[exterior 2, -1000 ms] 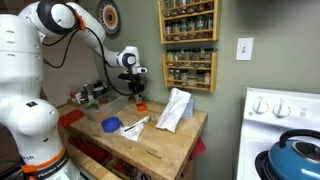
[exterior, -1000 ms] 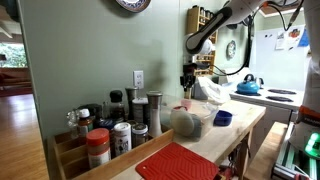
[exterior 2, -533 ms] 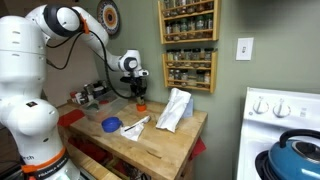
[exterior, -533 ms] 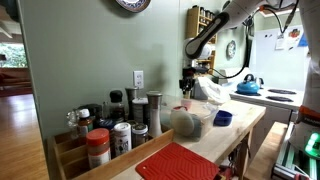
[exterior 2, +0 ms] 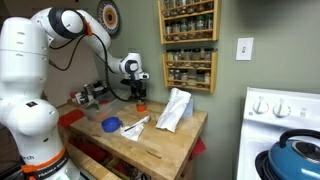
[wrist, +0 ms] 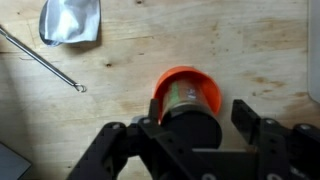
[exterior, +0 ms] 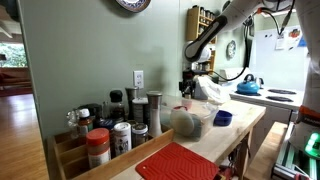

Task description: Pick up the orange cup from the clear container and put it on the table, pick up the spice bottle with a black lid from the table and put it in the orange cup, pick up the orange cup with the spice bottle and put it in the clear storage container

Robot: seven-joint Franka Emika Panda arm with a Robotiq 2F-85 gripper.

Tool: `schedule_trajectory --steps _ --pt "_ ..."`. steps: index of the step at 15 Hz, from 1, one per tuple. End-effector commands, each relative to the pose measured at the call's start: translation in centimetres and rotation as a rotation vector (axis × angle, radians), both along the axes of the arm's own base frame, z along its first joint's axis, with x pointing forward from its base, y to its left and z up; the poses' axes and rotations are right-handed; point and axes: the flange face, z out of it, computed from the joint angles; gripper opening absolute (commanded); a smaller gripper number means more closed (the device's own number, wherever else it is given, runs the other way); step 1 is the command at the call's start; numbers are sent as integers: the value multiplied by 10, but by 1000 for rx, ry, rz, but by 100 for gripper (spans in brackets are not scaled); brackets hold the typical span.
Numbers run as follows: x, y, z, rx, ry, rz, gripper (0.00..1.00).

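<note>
Jaws stand spread with one of the fingers (wrist: 247,115) on each side of the spice bottle (wrist: 190,128), and they grip nothing. In the wrist view a strip of bare wood shows between the bottle's black lid and the finger on the right of the picture. On the other side the gap is too dark to judge.

The bottle stands upright inside the orange cup (wrist: 186,88), with its lid between the jaws and its label showing just inside the cup's rim. The cup sits on the wooden tabletop (wrist: 130,55) directly beneath the jaws, and its rim shows just past the fingertips.

Farther ahead of the jaws, toward the upper left corner of the wrist view, lies a crumpled silvery bag (wrist: 70,20). A thin metal rod (wrist: 40,58) with a small loop at its end runs slantwise across the wood between that bag and the jaws.

In one exterior view the arm (exterior 2: 60,25) reaches down so that the jaws hang right over the cup, which shows as a small orange spot under them. In an exterior view the clear container (exterior: 189,123), a greyish plastic bin, stands near the jaws on the camera's side of them, apart from the orange cup. A small blue cup (exterior: 222,118) rests just beside that container, farther from the jaws.
</note>
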Motion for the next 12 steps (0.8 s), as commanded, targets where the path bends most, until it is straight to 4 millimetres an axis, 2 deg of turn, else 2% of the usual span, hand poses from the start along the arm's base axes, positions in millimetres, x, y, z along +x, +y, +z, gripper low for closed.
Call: schedule_trajectory --steps 1,3,5,8,9,12 --pt "4 -4 28 28 -38 -61 100" --pt "6 -11 53 61 -68 -139 100" --pt "6 -26 68 36 -86 -266 100" --pt "2 -48 69 34 -78 -429 100" --pt "12 -38 73 45 -106 -339 100" --pt "12 -41 74 45 -108 -348 100"
